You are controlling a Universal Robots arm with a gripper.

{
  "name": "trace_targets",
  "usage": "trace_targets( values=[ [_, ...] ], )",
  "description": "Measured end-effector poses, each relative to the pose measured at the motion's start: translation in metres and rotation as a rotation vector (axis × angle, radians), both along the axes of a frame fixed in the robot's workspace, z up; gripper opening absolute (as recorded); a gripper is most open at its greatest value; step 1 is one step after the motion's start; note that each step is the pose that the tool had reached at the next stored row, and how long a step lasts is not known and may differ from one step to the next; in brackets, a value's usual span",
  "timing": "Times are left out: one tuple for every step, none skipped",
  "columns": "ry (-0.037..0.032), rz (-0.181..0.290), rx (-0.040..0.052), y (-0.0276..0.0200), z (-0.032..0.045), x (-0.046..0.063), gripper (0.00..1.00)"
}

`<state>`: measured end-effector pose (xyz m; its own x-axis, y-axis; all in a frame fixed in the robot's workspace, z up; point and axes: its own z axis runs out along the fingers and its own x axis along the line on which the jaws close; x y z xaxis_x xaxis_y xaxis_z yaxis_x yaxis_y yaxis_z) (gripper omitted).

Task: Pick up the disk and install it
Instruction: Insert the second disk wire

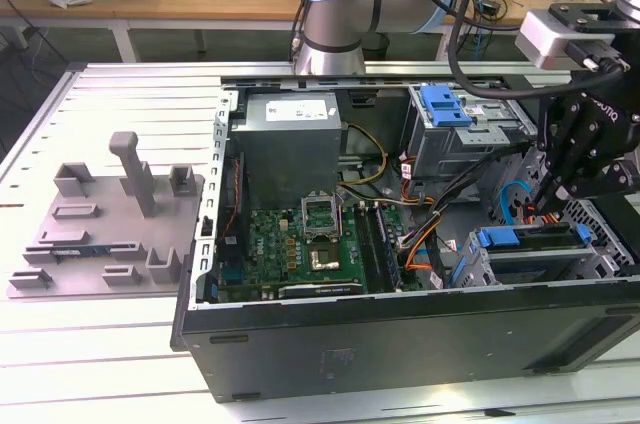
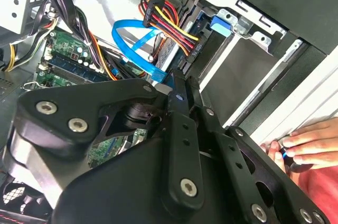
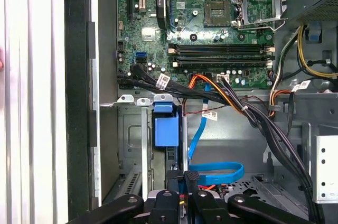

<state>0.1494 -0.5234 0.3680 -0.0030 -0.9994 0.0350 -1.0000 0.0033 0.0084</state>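
Observation:
The disk (image 1: 530, 236), in its blue carrier frame, stands on edge in the lower drive cage at the exterior view's right, inside the open computer case. In the first wrist view the carrier's blue tab (image 3: 166, 131) sits in the cage slot. The second wrist view shows the disk (image 2: 170, 49) with a red, yellow and black cable bundle and a flat blue cable running to its end. My gripper (image 1: 553, 199) hangs just above the disk's cable end. Its black fingers (image 3: 191, 177) are nearly closed in both wrist views, and seem to hold something thin between them (image 2: 178, 89).
A blue bracket (image 1: 445, 104) tops the upper drive cage. The motherboard (image 1: 310, 234) and the power supply (image 1: 290, 139) fill the case's left part. Cable bundles (image 3: 232, 102) cross beside the cage. A person's hand (image 2: 301, 145) is a little way off from the case. A grey fixture (image 1: 110, 224) lies outside the case.

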Motion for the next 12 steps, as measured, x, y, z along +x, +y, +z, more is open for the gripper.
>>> trace_targets(
  values=[
    [-0.0003,0.000,0.0031,-0.0005,-0.0001,0.0000,0.16],
    [-0.0006,0.000,0.0063,-0.0009,-0.0001,0.0001,0.16],
    [-0.0010,0.000,0.0137,-0.0022,-0.0003,0.0000,0.16],
    [-0.0012,0.000,0.0207,-0.0037,-0.0006,0.0000,0.16],
    [-0.0013,0.000,0.0225,-0.0044,-0.0008,0.0000,0.16],
    [-0.0014,0.000,0.0235,-0.0050,-0.0011,0.0000,0.16],
    [-0.0014,0.000,0.0243,-0.0056,-0.0014,0.0000,0.16],
    [-0.0015,0.000,0.0247,-0.0061,-0.0017,0.0000,0.16],
    [-0.0015,0.000,0.0253,-0.0070,-0.0025,0.0000,0.16],
    [-0.0015,0.000,0.0254,-0.0074,-0.0029,0.0000,0.16],
    [-0.0015,0.000,0.0256,-0.0080,-0.0034,0.0000,0.16],
    [-0.0015,0.000,0.0260,-0.0087,-0.0039,0.0000,0.16]
  ],
)
